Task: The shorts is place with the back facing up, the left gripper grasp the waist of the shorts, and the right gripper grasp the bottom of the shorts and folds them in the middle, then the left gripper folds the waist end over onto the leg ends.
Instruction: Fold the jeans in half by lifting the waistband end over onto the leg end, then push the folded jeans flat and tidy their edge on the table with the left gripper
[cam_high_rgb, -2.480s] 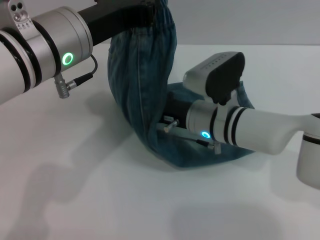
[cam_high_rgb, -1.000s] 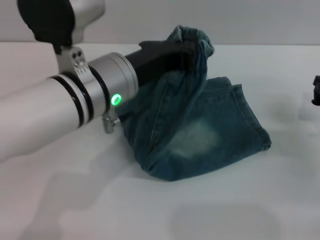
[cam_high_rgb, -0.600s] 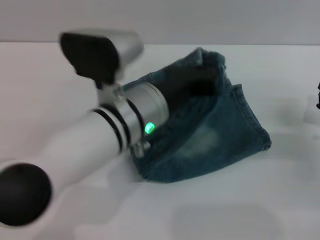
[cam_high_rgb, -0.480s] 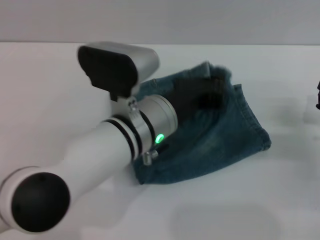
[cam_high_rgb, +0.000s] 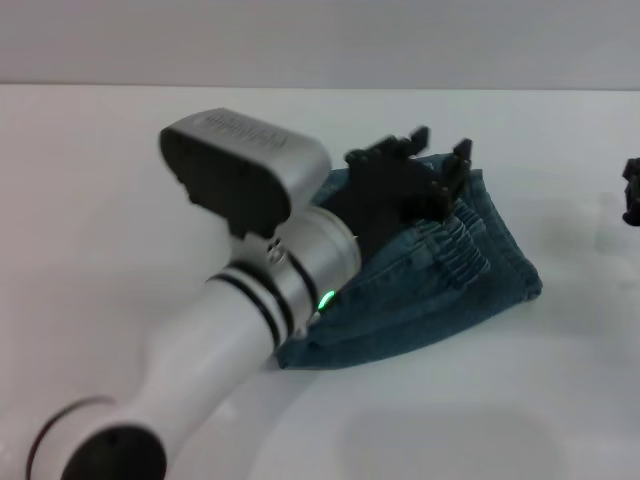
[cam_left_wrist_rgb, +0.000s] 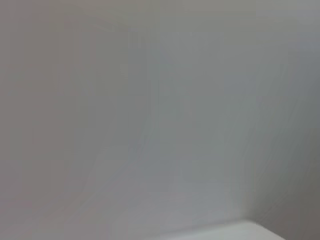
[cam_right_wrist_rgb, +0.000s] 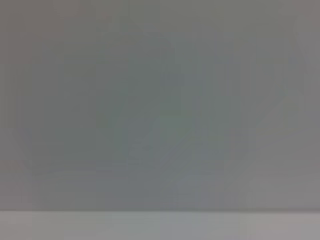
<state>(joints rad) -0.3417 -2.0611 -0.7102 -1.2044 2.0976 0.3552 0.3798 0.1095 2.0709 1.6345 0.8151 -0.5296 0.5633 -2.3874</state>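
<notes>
Folding looks close to finished: the blue-green washed denim shorts (cam_high_rgb: 440, 290) lie as a compact stacked bundle at centre-right of the head view on the white table (cam_high_rgb: 120, 160), with the gathered, ruffled elastic waist of the shorts (cam_high_rgb: 455, 245) laid on top toward the right side of the pile, over the layers below. A stitched leg hem shows at the right edge of the stack, but how well the edges line up cannot be judged. The left gripper (cam_high_rgb: 432, 160), a black pronged claw on a silver wrist with a green light, sits at the upper edge of the bundle, jaws apart and apparently free of the cloth. What seems left is one more grip on the bundle with that arm. The right gripper (cam_high_rgb: 632, 190), a black claw, is barely visible at the right edge; its jaws cannot be told. Open table surrounds the bundle on every side, and both wrist views show only blank grey.
</notes>
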